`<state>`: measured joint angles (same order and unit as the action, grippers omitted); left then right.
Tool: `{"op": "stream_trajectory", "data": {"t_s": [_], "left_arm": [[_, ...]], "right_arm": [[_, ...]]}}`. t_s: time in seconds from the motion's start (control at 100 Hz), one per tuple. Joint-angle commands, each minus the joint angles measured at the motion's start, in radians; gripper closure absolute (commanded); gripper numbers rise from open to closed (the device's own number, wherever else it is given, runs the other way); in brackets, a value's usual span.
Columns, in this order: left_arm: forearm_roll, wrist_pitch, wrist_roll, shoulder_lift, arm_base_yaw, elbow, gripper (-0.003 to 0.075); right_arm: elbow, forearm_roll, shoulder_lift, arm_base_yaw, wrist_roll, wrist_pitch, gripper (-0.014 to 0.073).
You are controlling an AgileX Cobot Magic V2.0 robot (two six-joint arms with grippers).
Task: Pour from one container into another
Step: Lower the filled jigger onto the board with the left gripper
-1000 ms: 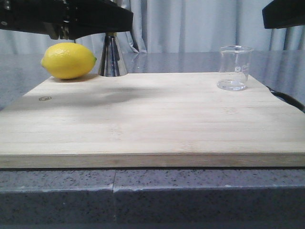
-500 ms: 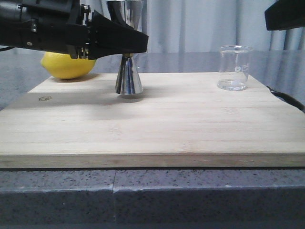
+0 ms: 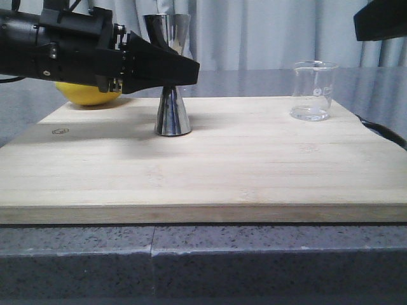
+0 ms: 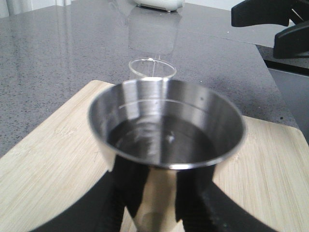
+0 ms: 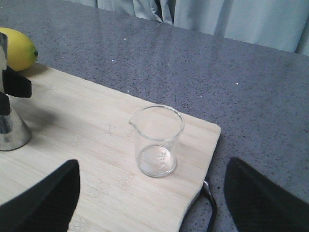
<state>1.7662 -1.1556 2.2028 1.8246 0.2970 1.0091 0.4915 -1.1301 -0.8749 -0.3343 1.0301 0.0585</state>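
Left end effector [image 3: 181, 71] reaches level, clamping upright jigger [image 3: 172, 101] on board [image 3: 210, 165].

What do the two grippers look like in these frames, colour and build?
Left gripper: matte black blocky body tapering to a wedge tip, small silver screws midway, a thin black cable at the rear. Right gripper: two broad, rounded black fingers, set wide apart. No markings visible.
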Motion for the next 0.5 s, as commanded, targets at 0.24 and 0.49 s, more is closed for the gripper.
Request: {"op": "stream_trajectory", "data": {"t_s": [0.24,0.49], "left_arm": [[0.083,-0.112,0.001,-0.041,0.008,0.027,0.0325],[0.047,-0.112,0.001,-0.063,0.008,0.027,0.01]], "right_arm": [[0.024,0.002,0.013,-0.003,0.002,0.019,0.0039],[0.024,0.002,0.013,-0.003,0.002,0.019,0.0039]]}}
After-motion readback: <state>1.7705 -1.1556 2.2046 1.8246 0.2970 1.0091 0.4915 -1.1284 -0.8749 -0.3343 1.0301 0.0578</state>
